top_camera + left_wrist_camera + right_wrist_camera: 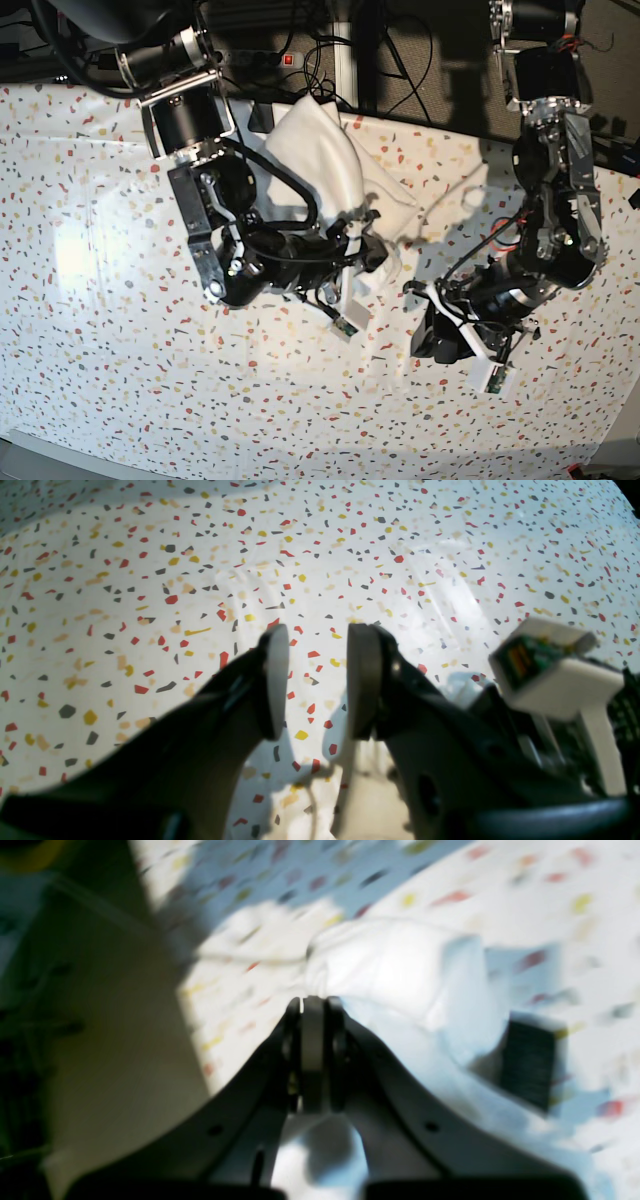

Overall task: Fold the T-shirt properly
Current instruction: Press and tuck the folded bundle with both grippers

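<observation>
The T-shirt [322, 160] is a bunched white heap at the back middle of the table, with a flap [440, 208] trailing to the right. My right gripper [374, 232] is at the heap's lower right edge. In the right wrist view this gripper [312, 1007] is shut on a fold of the white T-shirt [400, 975], and the picture is blurred. My left gripper [432, 345] hovers over the speckled covering in front of the shirt. In the left wrist view it [320, 680] is open, with only the covering showing between its fingers [276, 680].
The speckled table covering [120, 330] spreads over the whole table. Behind the far edge lie black cables and a power strip [290, 60]. The table's edge and floor [115, 1040] show at the left of the right wrist view.
</observation>
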Controlling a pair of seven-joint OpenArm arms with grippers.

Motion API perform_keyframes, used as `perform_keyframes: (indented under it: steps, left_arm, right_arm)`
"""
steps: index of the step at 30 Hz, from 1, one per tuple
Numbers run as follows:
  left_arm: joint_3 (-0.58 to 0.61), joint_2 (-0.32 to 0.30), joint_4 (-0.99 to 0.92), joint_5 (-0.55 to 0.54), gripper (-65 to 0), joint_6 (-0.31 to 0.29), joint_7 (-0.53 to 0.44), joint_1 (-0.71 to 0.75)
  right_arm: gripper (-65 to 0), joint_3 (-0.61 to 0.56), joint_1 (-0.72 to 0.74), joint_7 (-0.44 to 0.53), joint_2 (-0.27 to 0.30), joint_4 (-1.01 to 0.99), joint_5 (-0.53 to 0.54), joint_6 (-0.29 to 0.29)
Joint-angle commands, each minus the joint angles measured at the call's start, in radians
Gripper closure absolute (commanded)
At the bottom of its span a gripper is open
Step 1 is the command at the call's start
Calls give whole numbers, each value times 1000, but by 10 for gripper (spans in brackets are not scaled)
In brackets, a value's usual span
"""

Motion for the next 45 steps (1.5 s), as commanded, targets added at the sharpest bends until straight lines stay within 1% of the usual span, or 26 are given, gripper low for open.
perform_keyframes:
  steps: [1,3,5,8,12,16,18,19,22,25,27,31,32,34,35,36,38,39,41,43,45]
  left_arm:
    - [-3,0,19,-12,-194,-1,-23,-25]
    - [-3,0,19,-12,-194,-1,-23,-25]
    - [-3,0,19,-12,-194,-1,-23,-25]
    - [-3,0,19,-12,-194,-1,-22,-25]
    - [-3,0,19,-11,-194,-1,-11,-25]
    - [-3,-1,19,-11,-194,-1,-8,-25]
    - [-3,-1,19,-11,-194,-1,-7,-25]
    - [-3,-1,19,-11,-194,-2,-7,-25]
    - [-3,-1,19,6,-194,-1,-8,-25]
    - [-3,-1,20,53,-194,0,-23,-26]
    - [-3,-1,24,81,-194,3,-43,-27]
    - [-3,0,24,88,-194,3,-26,-27]
    - [-2,0,24,64,-194,3,-2,-27]
    - [-2,0,24,-18,-194,2,63,-27]
    - [0,1,24,-57,-194,-16,90,-26]
    - [2,3,24,-88,-194,-50,113,-24]
    - [27,2,23,-119,-194,-102,143,-2]
    - [46,2,23,-116,-194,-114,149,18]
    - [87,2,23,-93,-194,-118,169,63]
    - [120,2,23,-11,-194,-118,180,103]
    - [125,-2,23,57,-194,-117,157,136]
  right_arm:
    - [0,2,30,65,-8,3,-10,5]
    - [0,2,30,116,-22,-19,-66,5]
    - [0,1,30,117,-40,-32,-93,5]
    - [0,2,30,117,-53,-36,-95,5]
    - [0,2,30,122,-52,-36,-95,5]
    - [-195,2,30,122,-52,-36,-94,5]
    - [-259,2,30,122,-52,-36,-89,5]
    - [-276,2,31,122,-52,-35,-83,5]
    - [-278,3,45,120,-52,-34,-68,5]
    - [-278,27,79,121,-52,-34,-67,5]
    - [-277,67,105,123,-52,-34,-65,5]
    - [-277,187,150,137,-52,-34,-80,5]
    - [-277,217,156,141,-52,-35,-94,5]
    - [-277,264,159,144,-48,-37,-95,5]
    - [-277,280,158,143,-46,-40,-96,5]
    - [-277,290,157,140,-43,-48,-99,5]
    - [-277,299,157,113,-39,-76,-125,5]
    - [-277,298,156,87,-31,-89,-129,5]
    - [-277,298,143,33,-5,-95,-120,5]
    - [-277,298,128,11,31,-95,-110,5]
    - [-277,298,111,-11,69,-95,-109,5]
